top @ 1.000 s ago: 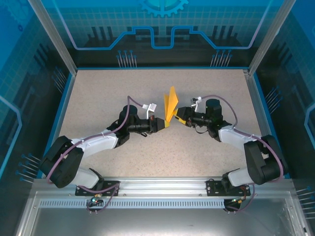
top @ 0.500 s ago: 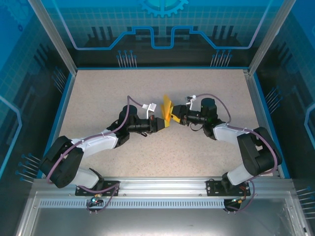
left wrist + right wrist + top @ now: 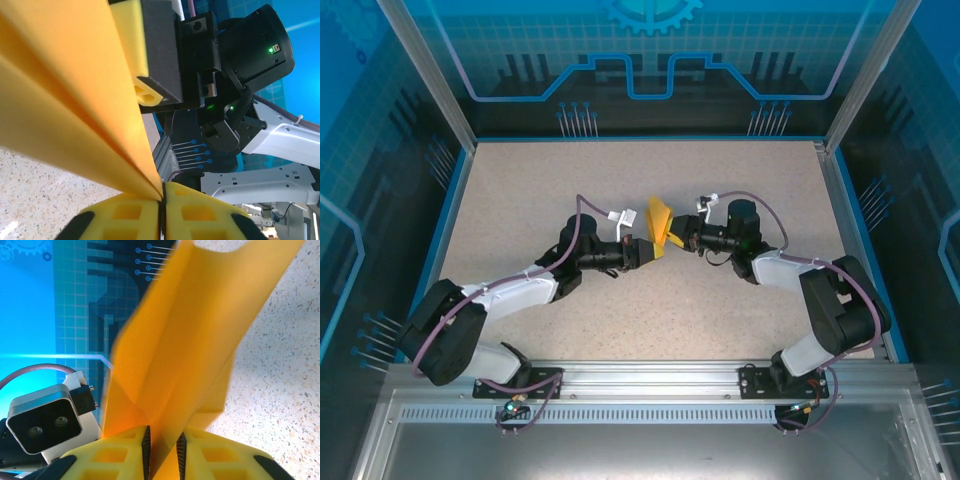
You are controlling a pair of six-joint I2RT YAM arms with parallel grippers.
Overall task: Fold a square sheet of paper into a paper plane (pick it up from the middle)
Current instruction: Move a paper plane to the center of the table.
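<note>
Left pincer tight on folded paper [image 3: 662, 217], right pincer still closing on it, over speckled table [image 3: 520, 190].

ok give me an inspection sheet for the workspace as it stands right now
surface: speckled beige tabletop, flat, no marks seen
job's things: orange-yellow sheet of paper, folded into layered flaps, standing up between the two grippers
clutter: nothing seen
grippers: left gripper shut on the paper's lower edge, pads together; right gripper has its jaws close around the paper, a firm pinch is not clear
cables: purple cable looped along each arm, apart from the paper
surroundings: blue printed wall panels behind aluminium frame posts
</note>
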